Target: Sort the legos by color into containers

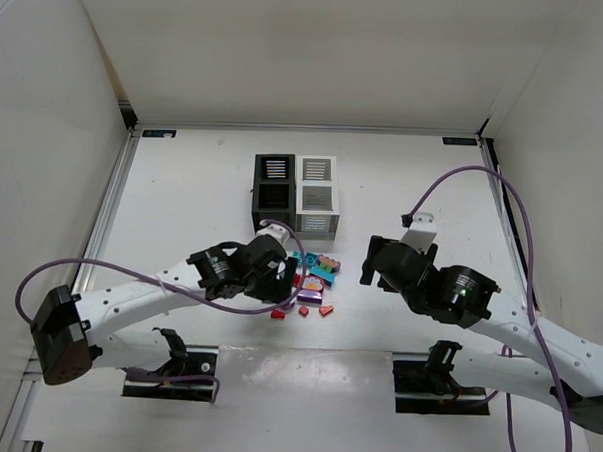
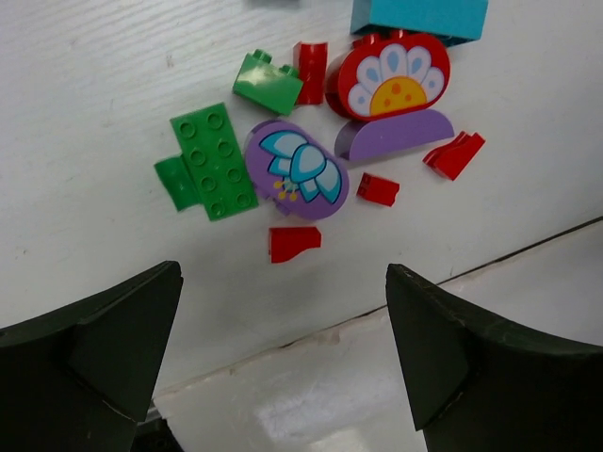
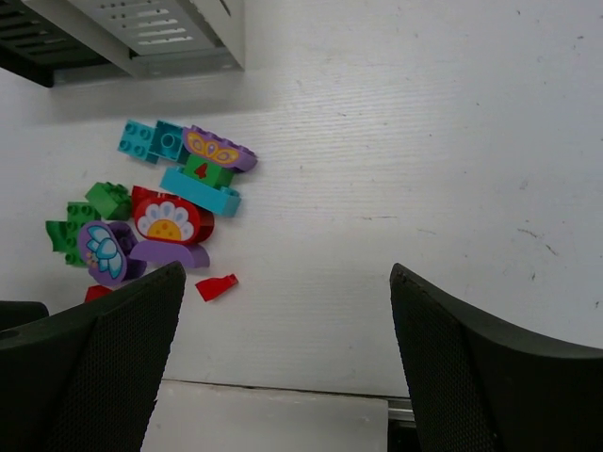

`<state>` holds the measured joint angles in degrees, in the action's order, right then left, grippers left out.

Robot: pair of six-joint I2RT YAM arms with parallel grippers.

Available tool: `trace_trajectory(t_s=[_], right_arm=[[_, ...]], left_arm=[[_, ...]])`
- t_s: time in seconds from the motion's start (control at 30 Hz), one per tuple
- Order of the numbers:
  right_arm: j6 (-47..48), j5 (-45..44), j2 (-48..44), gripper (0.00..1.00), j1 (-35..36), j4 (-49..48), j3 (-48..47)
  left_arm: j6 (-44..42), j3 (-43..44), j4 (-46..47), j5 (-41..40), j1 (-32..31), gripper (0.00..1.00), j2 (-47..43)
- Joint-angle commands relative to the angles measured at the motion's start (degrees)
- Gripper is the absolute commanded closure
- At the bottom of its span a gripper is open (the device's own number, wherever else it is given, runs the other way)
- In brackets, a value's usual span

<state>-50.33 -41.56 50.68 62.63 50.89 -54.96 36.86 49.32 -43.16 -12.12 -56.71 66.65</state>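
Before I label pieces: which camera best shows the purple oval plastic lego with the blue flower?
Left wrist: the purple oval plastic lego lies large, print sharp. Right wrist shows it small, at left. Top view: too tiny to tell.

Black bin (image 1: 275, 169); white bin (image 1: 317, 171); legos (image 2: 217, 160) red, green, teal, purple; some flower-printed.

robot lab, white-walled test enclosure (image 1: 309, 46)

- My arms (image 1: 128, 299): white links, black joints.
- Purple cables (image 1: 513, 200) trail from both.
- My fingers (image 2: 104, 367): black wedges.
- Green light (image 1: 463, 287) on the right one.
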Motion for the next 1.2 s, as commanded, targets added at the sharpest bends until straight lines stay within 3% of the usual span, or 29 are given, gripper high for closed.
trace_trajectory(t_s=[0.0,0.17,0.3,0.57,1.17], right_arm=[[-2.7,0.0,-1.7,0.10,-1.2,1.8,1.1],[-2.6,2.4,-3.0,0.10,-4.6,1.8,2.4],[-1.9,4.2,-4.1,0.10,-6.5,1.6,3.8],[-0.7,6.3,-4.9,0.10,-9.4,1.4,5.0],[0.1,9.0,-10.6,0.10,-14.9,1.4,8.3]], left_arm=[[-2.0,-0.2,7.7,-1.9,-1.1,0.00,1.8],[-3.0,1.8,9.9,-1.7,-1.0,0.02,7.8],[-9.0,3.6,15.6,2.3,-1.5,0.02,11.9],[-12.3,12.3,15.3,2.8,-1.6,0.02,21.1],[-4.6,18.4,10.4,-3.6,-3.9,0.06,33.4]])
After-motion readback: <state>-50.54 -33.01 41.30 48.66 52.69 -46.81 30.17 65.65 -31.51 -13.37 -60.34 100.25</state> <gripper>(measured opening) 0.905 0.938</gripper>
